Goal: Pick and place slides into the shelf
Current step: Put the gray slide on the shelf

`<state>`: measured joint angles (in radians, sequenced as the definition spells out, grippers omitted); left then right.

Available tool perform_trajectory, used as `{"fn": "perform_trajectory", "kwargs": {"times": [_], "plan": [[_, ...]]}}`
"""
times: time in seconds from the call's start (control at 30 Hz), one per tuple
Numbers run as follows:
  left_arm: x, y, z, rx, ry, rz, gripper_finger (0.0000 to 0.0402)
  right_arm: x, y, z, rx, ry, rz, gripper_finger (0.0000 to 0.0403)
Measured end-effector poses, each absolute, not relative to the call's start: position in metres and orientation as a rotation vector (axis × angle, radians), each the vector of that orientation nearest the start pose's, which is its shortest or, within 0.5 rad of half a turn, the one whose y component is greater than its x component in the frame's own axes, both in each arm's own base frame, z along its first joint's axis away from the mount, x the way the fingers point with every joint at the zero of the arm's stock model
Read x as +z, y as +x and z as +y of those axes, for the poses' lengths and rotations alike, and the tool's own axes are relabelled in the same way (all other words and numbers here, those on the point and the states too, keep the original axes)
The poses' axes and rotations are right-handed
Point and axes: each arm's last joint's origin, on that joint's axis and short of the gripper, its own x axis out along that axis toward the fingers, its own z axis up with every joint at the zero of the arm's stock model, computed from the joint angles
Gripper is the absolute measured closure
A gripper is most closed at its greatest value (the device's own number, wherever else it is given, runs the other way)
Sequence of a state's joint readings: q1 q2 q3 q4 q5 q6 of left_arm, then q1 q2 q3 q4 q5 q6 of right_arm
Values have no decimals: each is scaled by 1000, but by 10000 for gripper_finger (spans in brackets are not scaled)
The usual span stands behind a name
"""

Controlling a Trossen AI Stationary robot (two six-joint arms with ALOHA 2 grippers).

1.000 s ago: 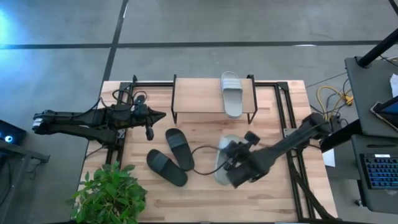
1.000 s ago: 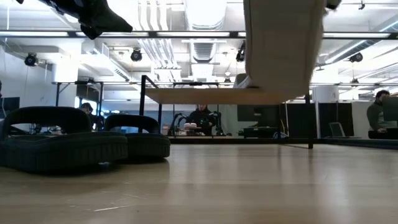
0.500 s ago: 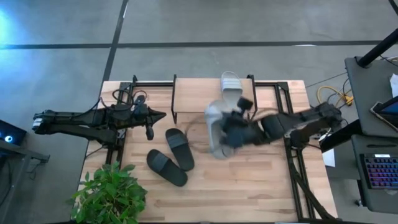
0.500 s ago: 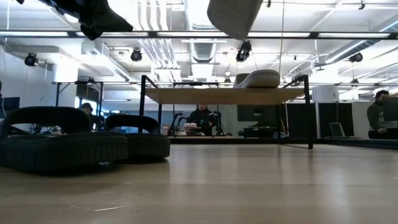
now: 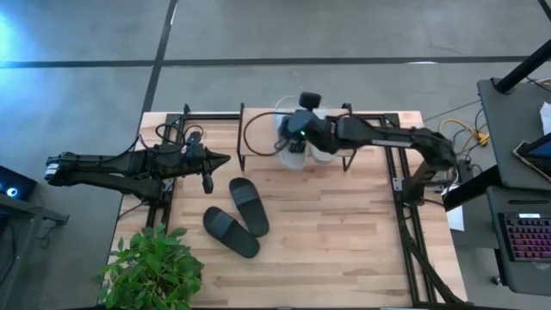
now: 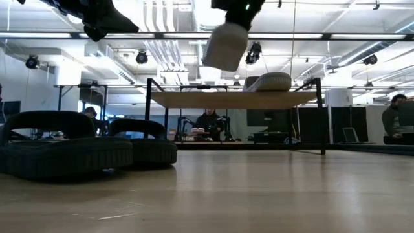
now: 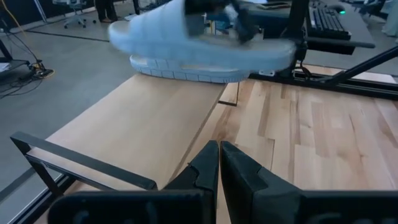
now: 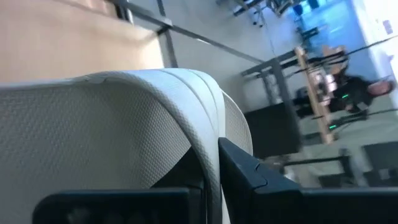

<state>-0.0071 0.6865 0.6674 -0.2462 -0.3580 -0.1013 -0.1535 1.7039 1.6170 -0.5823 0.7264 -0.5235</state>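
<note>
A light grey slide (image 5: 287,148) hangs in my right gripper (image 5: 298,135), in the air above the shelf (image 5: 263,133). In the low view this slide (image 6: 225,46) is clear of the plank (image 6: 213,99). The second grey slide (image 5: 323,155) rests sole-down on the shelf's right part (image 6: 268,82), half hidden by my right arm. Two black slides (image 5: 249,205) (image 5: 231,232) lie on the tabletop nearer the near edge. My left gripper (image 5: 207,179) is shut and hovers left of the shelf, touching nothing. My right gripper holds the grey slide by its wide strap (image 8: 186,118), pinched between the two fingers (image 8: 245,171) at the strap's edge. The arm reaches in from the table's right. The slide is lifted clear and hangs tilted below the gripper (image 6: 236,8), above the shelf.
A potted plant (image 5: 155,263) stands at the table's near left corner. Black metal rails (image 5: 400,172) run along the table's right and left sides. Bare tabletop (image 5: 344,232) lies right of the black slides. People and desks show in the room behind.
My right gripper has carried the grey slide from low over the table's near middle up and toward the far edge and left, to above the shelf. The slide has turned about on the way. My left arm has kept still.
</note>
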Motion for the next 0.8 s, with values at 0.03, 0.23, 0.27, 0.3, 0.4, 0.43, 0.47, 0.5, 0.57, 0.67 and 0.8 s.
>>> {"fn": "perform_trajectory", "kwargs": {"times": [0.03,0.23,0.27,0.3,0.4,0.43,0.47,0.5,0.57,0.67,0.8], "plan": [[301,154,9,363,-51,244,400,344,371,-84,-660,-692,893,376],[300,153,9,369,-48,250,400,318,384,-123,-673,-681,959,376],[300,153,9,370,-48,251,400,315,385,-127,-680,-675,965,376],[300,153,9,370,-48,250,400,313,384,-132,-689,-671,973,376],[300,153,9,370,-48,250,400,302,386,-142,-690,-666,1016,376],[300,153,9,370,-48,250,400,298,387,-144,-679,-665,1028,376],[300,153,9,371,-48,249,400,295,388,-144,-666,-663,1038,376],[300,153,9,372,-47,250,400,293,389,-144,-654,-661,1039,376],[300,153,9,376,-46,252,400,294,389,-143,-646,-664,1032,376],[300,153,9,377,-45,252,400,294,389,-142,-641,-665,1036,376],[300,153,9,377,-44,253,400,290,386,-143,-641,-644,1071,374]]}}
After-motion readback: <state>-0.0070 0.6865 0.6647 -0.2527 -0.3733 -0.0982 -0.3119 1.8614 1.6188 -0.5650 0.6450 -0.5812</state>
